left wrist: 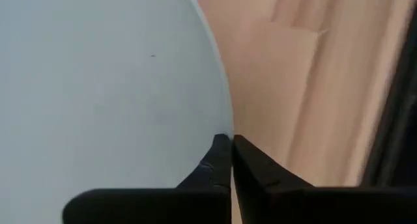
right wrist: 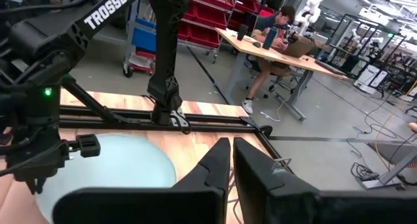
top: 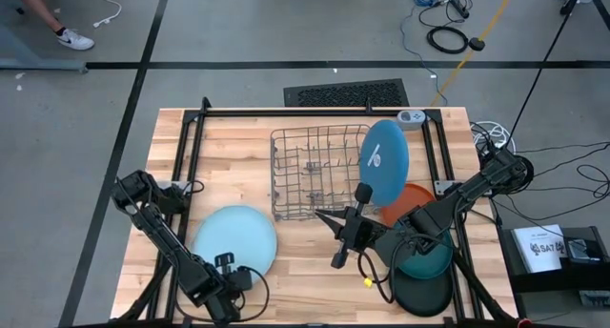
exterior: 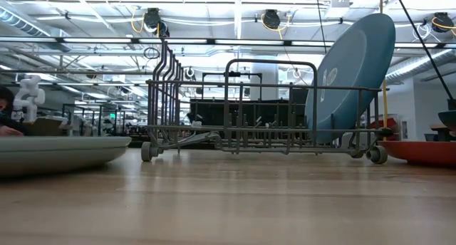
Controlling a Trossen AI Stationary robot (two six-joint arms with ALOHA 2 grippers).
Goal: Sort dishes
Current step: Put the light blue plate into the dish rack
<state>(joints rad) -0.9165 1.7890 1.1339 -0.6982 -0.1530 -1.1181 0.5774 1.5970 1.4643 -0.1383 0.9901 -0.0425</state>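
Observation:
A pale blue plate (top: 234, 240) lies flat on the wooden table at the near left; it also shows in the low view (exterior: 50, 152). My left gripper (top: 225, 262) is shut, its fingertips (left wrist: 223, 146) at this plate's near-right rim (left wrist: 225, 123). A blue plate (top: 383, 161) stands on edge in the right end of the wire rack (top: 315, 171). Orange (top: 412, 200), teal (top: 426, 261) and black (top: 422, 295) plates lie at the right. My right gripper (top: 321, 216) is shut and empty, level above the table between the rack and the pale blue plate, pointing left. My left gripper's shut fingertips (left wrist: 223, 146) stand right at the pale blue plate's rim (left wrist: 225, 123), pointing down at the table. I cannot tell whether they touch it. The plate lies flat on the table.
The dark frame rails (top: 191, 147) run along the table's left, far and right sides. Bare wood lies between the rack and the near edge (top: 305, 280). A person sits at a desk (right wrist: 280, 48) beyond the table.

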